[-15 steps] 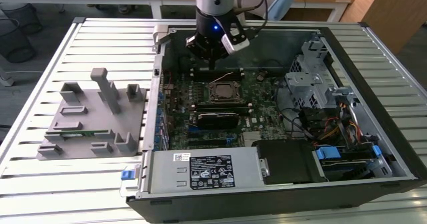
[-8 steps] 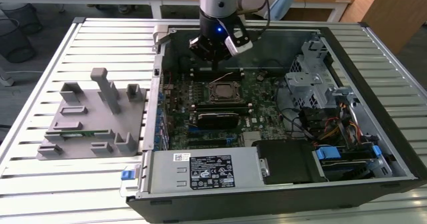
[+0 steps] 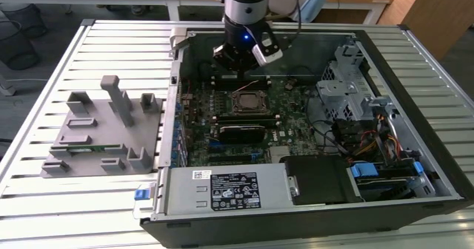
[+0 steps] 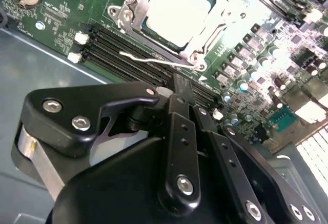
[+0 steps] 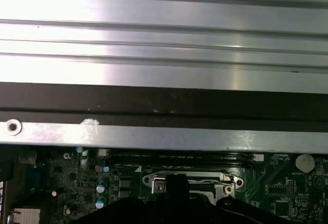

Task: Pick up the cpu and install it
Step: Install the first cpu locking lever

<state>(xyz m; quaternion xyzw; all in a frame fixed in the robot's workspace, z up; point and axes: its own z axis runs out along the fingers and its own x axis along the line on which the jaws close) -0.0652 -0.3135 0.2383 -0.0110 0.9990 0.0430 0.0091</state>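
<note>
The arm's gripper [image 3: 241, 57] hangs inside the open computer case [image 3: 414, 55], over the far part of the motherboard [image 3: 296, 113] just beyond the CPU socket [image 3: 248, 101]. In the second wrist view the cpu [image 4: 177, 8] lies as a bright silver square inside the socket's metal frame [image 4: 130, 11], so it appears already seated rather than waiting on the grey parts tray [image 3: 104, 149] at the exterior view's left, which stands on the slatted desk [image 3: 44, 204]. A thin wire retention lever [image 4: 154, 60] lies along the near edge of the frame, beside the dark memory slots [image 4: 118, 55]. The black fingers [image 4: 182, 88] look drawn together with no visible gap and nothing between them, though the linkage hides their tips, so this reading is likely rather than certain. Judging from these pictures, pickup and placement are done and the work stands at the securing stage; whether the frame is clamped down and the lever latched cannot be told. What the step calls for is careful contact with the slim lever alone, keeping pressure off the chip's top and clear of the nearby capacitors [image 4: 241, 85] and memory slots, since a slip there could bend socket parts or shift the chip.
</note>
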